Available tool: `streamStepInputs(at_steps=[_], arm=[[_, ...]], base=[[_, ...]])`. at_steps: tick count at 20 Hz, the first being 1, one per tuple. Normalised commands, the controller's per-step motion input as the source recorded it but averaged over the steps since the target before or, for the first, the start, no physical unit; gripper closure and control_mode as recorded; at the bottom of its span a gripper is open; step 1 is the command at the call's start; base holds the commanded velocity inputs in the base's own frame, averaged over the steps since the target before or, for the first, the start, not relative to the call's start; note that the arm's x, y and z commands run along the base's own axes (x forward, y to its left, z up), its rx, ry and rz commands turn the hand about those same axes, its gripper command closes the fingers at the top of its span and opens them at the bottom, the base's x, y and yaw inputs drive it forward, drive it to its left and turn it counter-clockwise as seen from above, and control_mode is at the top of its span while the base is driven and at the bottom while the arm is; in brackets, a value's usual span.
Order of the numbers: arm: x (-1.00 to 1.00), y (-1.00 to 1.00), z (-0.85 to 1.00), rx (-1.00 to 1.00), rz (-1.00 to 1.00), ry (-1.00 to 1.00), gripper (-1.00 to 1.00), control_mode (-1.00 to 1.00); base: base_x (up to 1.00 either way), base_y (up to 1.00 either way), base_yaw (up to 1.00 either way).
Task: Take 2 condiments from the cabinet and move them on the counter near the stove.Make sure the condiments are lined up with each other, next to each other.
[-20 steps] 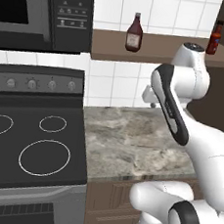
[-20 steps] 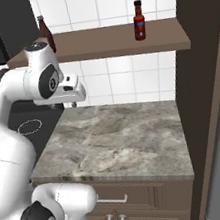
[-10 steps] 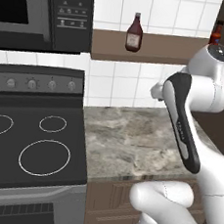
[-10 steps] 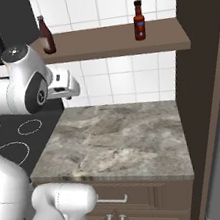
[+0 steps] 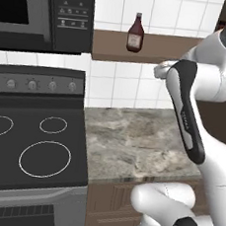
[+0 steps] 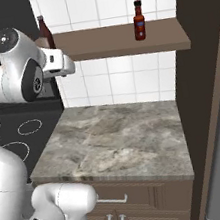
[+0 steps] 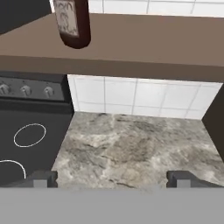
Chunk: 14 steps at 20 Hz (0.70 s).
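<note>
Black microwave (image 5: 42, 10) hangs above the stove (image 5: 30, 140), just left of the cabinet (image 6: 120, 39) shelf; nothing sits betw. end effector (image 7: 111, 179) and shelf. Arm is bent high, elbow up, hand raised over the counter (image 6: 122, 140) below shelf level, aimed fwd; fingers (image 7: 41, 178) wide apart, gripping nothing. 2 condiments, both upright on shelf & well apart: maroon bottle (image 5: 135, 33) at stove end, red-orange bottle (image 6: 139, 21) toward side panel

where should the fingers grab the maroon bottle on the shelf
Around the wide body of the maroon bottle, probably at label height, coming level from the open front of the shelf. It stands upright near the shelf's front edge with tiled wall behind, and its neck is narrow.
</note>
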Motion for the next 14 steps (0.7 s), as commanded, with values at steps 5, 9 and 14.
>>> streamStepInputs(at_steps=[5, 9, 14], arm=[[0.63, 0.11, 0.2, 0.02, 0.14, -0.14, -1.0, -1.0], [0.62, 0.11, 0.18, 0.03, 0.18, -0.17, -1.0, -1.0], [0.53, 0.19, 0.38, 0.01, 0.13, -0.11, -1.0, -1.0]], base=[[0.0, 0.0, 0.0], [0.0, 0.0, 0.0], [0.0, 0.0, 0.0]])
